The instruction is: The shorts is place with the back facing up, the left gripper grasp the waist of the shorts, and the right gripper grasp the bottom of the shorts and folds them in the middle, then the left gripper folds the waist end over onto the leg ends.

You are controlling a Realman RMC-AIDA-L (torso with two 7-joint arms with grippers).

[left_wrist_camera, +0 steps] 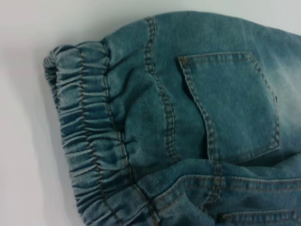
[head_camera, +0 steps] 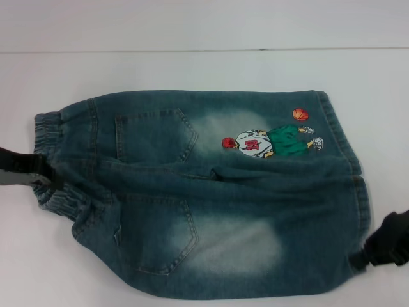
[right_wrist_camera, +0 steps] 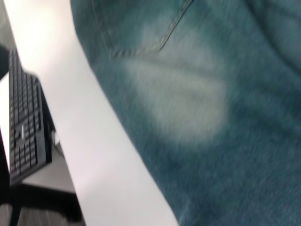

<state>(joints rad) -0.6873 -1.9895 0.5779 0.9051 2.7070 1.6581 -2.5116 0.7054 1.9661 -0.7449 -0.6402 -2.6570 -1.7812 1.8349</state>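
Blue denim shorts point(head_camera: 211, 192) lie flat on the white table point(head_camera: 192, 70) with the back pockets point(head_camera: 153, 134) facing up. The elastic waist point(head_camera: 48, 128) is at the left and the leg ends point(head_camera: 361, 204) are at the right. My left gripper point(head_camera: 38, 174) holds the near part of the waist, where the cloth is bunched. My right gripper point(head_camera: 374, 249) touches the hem of the near leg. The left wrist view shows the gathered waist point(left_wrist_camera: 84, 122) and a pocket point(left_wrist_camera: 230, 103) close up. The right wrist view shows faded denim point(right_wrist_camera: 188, 94).
A basketball-player print point(head_camera: 271, 141) is on the far leg. In the right wrist view, the table's near edge point(right_wrist_camera: 94, 141) runs just beside the shorts, with a black keyboard point(right_wrist_camera: 26, 122) lower down beyond it.
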